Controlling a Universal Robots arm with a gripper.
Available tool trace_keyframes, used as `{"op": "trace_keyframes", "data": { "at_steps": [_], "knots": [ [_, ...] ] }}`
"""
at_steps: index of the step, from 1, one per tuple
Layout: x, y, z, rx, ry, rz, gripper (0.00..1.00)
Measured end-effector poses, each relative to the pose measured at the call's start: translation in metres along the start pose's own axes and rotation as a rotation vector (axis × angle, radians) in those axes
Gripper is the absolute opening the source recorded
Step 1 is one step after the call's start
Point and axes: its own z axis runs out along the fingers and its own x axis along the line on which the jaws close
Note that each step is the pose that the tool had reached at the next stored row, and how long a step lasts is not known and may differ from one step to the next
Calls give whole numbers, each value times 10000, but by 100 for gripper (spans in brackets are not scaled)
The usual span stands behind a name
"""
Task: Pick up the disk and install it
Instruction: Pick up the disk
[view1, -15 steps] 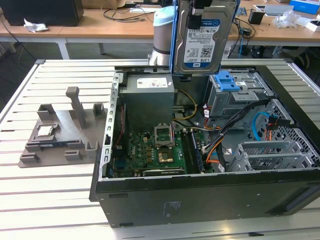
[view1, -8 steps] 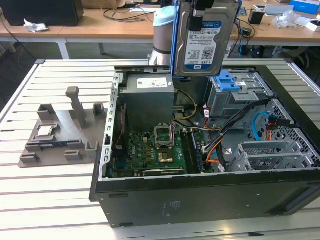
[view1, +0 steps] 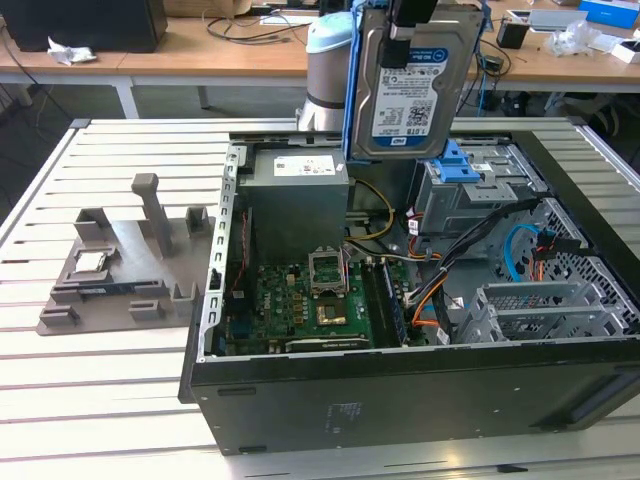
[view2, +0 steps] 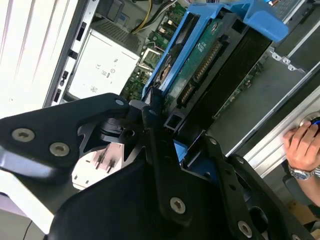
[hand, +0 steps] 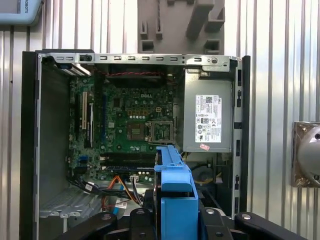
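Clearly the gripper (view1: 402, 40) clamps the disk (view1: 415, 110) upright above the open computer case (view1: 400, 385). Stiff, weighty, probably shock-shy — its framed edges look the safest hold.

The computer case (view1: 400, 395) is laid open on top, and clear air is left between it and the disk (view1: 415, 85) clamped in the end effector (view1: 403, 35). The circuit board (view1: 300, 300) is unobstructed from above. The drive cage (view1: 480, 185) is crowded by loose cables (view1: 445, 285), with the power supply (view1: 298, 195) standing nearby. A person's hand (view2: 302, 145) is seen outside the case.
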Motion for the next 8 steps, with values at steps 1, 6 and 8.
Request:
{"op": "trace_keyframes", "data": {
  "at_steps": [1,6,8],
  "knots": [
    [11,-1,0,0,0,0,36],
    [61,-4,1,0,0,0,36],
    [82,-5,1,0,0,-1,36]
  ]
}}
